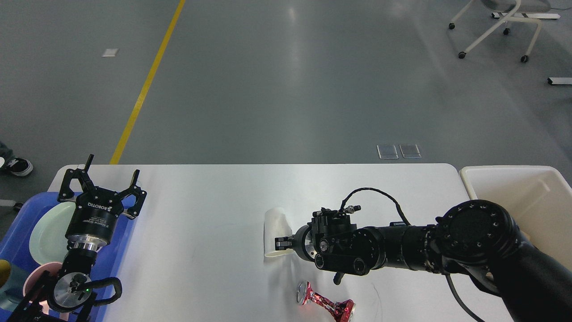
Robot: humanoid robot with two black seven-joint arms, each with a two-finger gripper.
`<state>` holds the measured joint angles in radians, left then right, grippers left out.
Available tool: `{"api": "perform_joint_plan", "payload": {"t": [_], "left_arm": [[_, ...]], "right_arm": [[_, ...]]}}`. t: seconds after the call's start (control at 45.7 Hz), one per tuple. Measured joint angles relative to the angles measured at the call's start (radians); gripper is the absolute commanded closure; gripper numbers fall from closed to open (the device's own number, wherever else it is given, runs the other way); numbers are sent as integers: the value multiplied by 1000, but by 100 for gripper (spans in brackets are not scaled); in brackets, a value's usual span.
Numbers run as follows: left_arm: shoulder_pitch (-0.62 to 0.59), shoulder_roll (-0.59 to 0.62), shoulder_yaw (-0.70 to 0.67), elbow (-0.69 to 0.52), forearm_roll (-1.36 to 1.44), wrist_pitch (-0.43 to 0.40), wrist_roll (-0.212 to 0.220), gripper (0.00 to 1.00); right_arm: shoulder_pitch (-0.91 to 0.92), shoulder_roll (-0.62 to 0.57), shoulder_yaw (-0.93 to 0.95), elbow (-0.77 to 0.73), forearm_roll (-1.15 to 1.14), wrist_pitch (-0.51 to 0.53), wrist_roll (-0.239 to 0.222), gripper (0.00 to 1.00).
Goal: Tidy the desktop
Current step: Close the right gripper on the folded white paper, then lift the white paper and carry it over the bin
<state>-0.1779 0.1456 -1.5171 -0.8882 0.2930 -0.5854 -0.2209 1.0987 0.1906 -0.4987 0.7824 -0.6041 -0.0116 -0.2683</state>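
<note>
on the white worktop (214, 201), mid-right: right pincer (279, 243) at a pale paper cup (275, 231) lying on its side.

item 1, worktop: white, rounded far corners, spanning most of the near scene. item 2, paper cup: on its side at centre, right pincer reaching in from the right with fingers at its near end; whether they pinch it i cannot tell. item 3, crushed red drink can (325, 304): near edge, just nearer than the right arm. item 4, left pincer (103, 181): fingers spread, holding nothing, above the far right corner of a blue tray (18, 228) at the left edge. item 5, tray contents: pale green plate (47, 232), pink bowl (38, 273). item 6, cream bin (514, 176): beside the worktop's right end.
</note>
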Motion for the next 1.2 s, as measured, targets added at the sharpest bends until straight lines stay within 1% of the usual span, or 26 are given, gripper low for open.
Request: {"api": "perform_joint_plan", "payload": {"t": [0.35, 0.416, 0.569, 0.722, 0.897, 1.094, 1.203], "left_arm": [[0, 0, 0, 0, 0, 0, 0, 4], [0, 0, 0, 0, 0, 0, 0, 4], [0, 0, 0, 0, 0, 0, 0, 4], [0, 0, 0, 0, 0, 0, 0, 4], [0, 0, 0, 0, 0, 0, 0, 4], [0, 0, 0, 0, 0, 0, 0, 4], [0, 0, 0, 0, 0, 0, 0, 4]], "right_arm": [[34, -13, 0, 7, 59, 8, 2, 100], [58, -33, -1, 22, 89, 30, 2, 100], [164, -99, -33, 92, 204, 124, 0, 100], [327, -170, -154, 223, 310, 179, -5, 100], [583, -239, -345, 445, 464, 201, 0, 100], [825, -356, -451, 659, 500, 299, 3, 100], [938, -410, -496, 759, 503, 358, -5, 100]]}}
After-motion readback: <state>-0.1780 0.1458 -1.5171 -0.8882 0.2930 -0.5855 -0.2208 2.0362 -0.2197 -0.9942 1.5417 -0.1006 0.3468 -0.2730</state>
